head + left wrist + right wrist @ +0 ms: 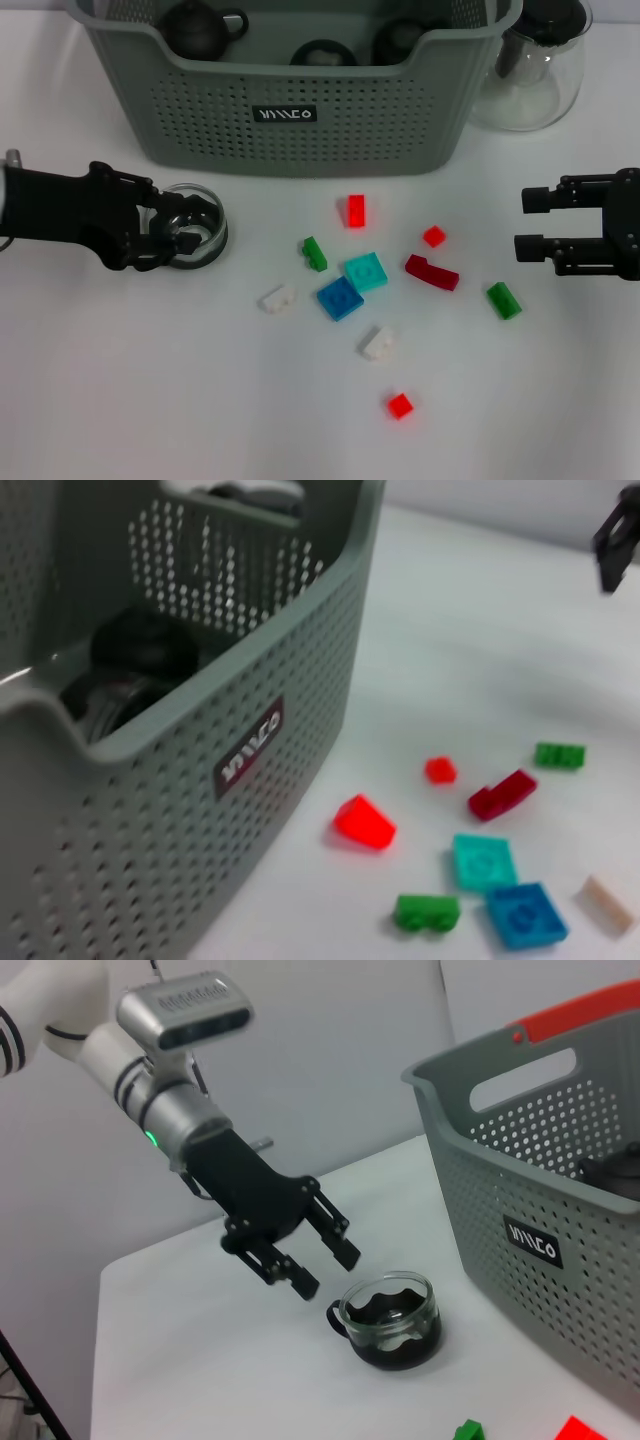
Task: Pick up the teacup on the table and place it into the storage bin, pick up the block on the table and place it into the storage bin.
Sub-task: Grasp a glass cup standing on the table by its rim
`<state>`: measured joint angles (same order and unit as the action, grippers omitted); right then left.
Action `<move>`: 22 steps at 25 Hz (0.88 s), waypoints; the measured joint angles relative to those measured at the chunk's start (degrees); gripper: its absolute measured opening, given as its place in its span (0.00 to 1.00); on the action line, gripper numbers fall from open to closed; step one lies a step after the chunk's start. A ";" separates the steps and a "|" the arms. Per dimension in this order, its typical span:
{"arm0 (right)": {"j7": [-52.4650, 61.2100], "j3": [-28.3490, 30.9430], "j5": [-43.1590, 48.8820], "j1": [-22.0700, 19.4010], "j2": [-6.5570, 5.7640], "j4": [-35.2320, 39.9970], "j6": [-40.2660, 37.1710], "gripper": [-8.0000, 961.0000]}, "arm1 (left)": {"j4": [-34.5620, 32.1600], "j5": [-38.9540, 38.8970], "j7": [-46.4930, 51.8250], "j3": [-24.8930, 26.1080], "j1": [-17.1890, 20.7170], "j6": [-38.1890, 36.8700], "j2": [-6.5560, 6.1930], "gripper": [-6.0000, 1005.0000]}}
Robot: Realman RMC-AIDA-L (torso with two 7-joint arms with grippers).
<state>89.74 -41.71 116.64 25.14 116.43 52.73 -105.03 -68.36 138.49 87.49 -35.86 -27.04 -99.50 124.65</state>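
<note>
Storage bin (300,100) at far side of white table (150,400), grey-green, perforated, dark teaware inside. Glass pitcher (535,70) just beside its right end. Left gripper (320,1260) hovers just above the teacup's handle side, fingers spread apart, not touching it. Right gripper (528,222) at right table edge, fingers parted, holding nothing. Teacup (195,228), clear glass with a dark lower part, upright on table near bin's front left. Small blocks scattered mid-table; red block (355,210) nearest the bin.
</note>
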 joint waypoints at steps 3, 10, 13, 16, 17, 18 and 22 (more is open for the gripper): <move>0.00 0.06 0.00 0.01 0.02 0.00 0.04 0.71 | 1.82 0.31 -2.27 -2.52 0.08 3.85 0.13 0.52; 0.00 0.14 0.00 0.31 0.09 0.00 0.09 0.71 | 6.49 2.36 -3.08 -9.03 -0.02 11.81 0.07 0.52; 0.03 0.14 -0.01 0.41 0.11 -0.08 0.09 0.71 | 7.83 3.94 -2.40 -10.78 -0.15 12.70 0.12 0.52; 0.06 0.14 -0.01 0.43 0.12 -0.34 0.09 0.71 | 8.13 4.97 -1.10 -12.30 -0.25 10.66 0.14 0.52; 0.07 0.14 -0.01 0.44 0.12 -0.40 0.09 0.71 | 8.13 4.97 -1.10 -12.30 -0.25 10.66 0.14 0.52; 0.07 0.14 -0.01 0.44 0.11 -0.41 0.09 0.71 | 7.92 5.12 -0.84 -12.68 -0.32 8.88 0.14 0.52; 0.08 0.14 -0.01 0.49 0.12 -0.44 0.09 0.71 | 8.25 5.20 -0.70 -12.85 -0.64 9.33 0.16 0.50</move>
<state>89.82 -41.57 116.63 25.63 116.55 52.29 -104.94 -60.11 143.69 86.79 -48.71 -27.68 -90.18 124.80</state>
